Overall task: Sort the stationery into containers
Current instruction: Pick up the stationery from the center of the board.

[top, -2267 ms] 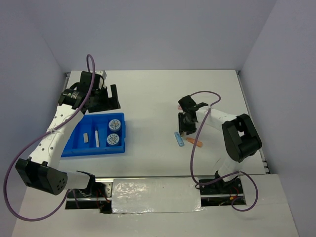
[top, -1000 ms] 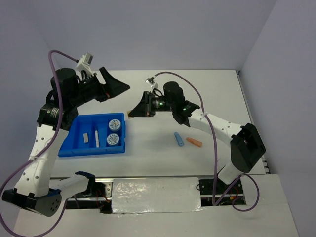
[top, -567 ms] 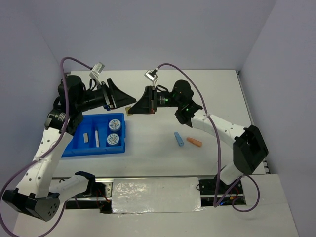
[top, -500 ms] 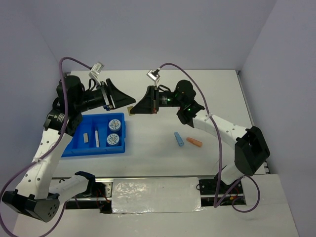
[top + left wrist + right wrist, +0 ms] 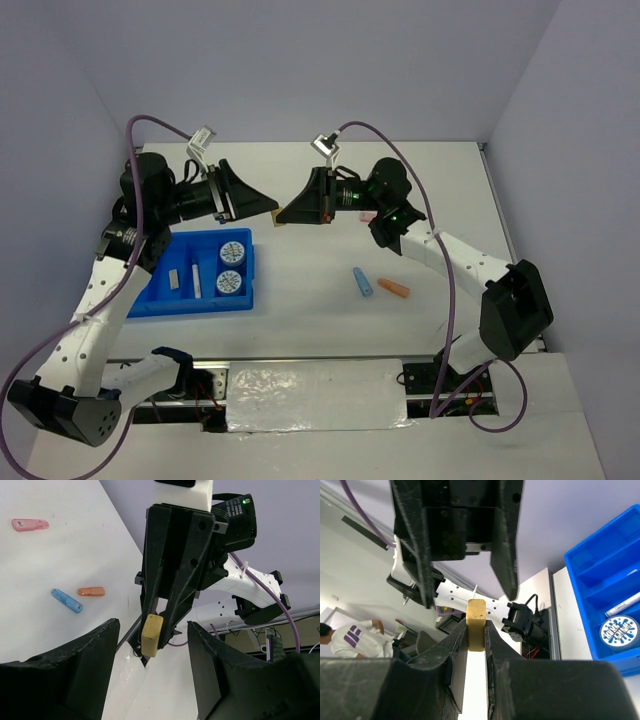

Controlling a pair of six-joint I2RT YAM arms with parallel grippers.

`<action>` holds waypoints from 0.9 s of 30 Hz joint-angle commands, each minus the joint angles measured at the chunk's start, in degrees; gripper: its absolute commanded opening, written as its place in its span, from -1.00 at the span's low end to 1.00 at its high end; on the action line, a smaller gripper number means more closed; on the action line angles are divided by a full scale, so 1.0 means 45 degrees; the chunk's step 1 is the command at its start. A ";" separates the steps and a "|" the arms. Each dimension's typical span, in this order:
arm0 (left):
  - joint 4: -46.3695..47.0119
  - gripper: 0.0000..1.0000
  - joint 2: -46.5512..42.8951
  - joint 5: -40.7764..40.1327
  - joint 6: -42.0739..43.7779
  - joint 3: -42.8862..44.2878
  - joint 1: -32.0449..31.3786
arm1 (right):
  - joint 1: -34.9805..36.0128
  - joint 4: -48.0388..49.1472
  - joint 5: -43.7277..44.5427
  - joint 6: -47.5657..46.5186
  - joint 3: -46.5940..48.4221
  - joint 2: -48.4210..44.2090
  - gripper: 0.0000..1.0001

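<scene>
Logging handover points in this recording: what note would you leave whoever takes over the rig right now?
Right gripper: shut on the tan block, midair.
Left gripper: open, facing the block, not gripping it.
Done, in the blue tray: two tape rolls, white pen, small white piece.
On the table: blue stick, orange stick, pink stick.
To do: probably pass the block over, tray it, then the three sticks.

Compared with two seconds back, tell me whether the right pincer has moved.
Yes. The right pincer moved away from the blue stick, leftward in view toward the blue tray.
</scene>
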 commanded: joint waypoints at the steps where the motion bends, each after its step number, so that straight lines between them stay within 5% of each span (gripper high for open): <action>1: 0.0643 0.37 0.0166 0.0403 0.0037 0.0413 -0.0053 | 0.0040 0.0916 -0.0347 0.0128 0.0664 -0.0429 -0.62; 12: 0.1249 -0.12 0.0439 0.0988 -0.0120 0.0354 -0.0053 | 0.0040 0.0976 -0.0289 0.0363 0.1231 0.0059 -0.60; 18: 0.1756 -0.67 0.0498 0.1301 -0.0392 0.0354 -0.0053 | -0.0077 0.0020 0.0023 -0.0027 0.1581 0.0234 -0.59; 24: 0.2069 -0.22 0.0596 0.1536 -0.0608 0.0237 -0.0053 | -0.0194 -0.0374 0.0102 -0.0107 0.1817 0.0332 -0.59; 27: 0.2089 -0.20 0.0693 0.1555 -0.0647 0.0295 -0.0053 | -0.0214 -0.0548 0.0083 -0.0165 0.1973 0.0391 -0.58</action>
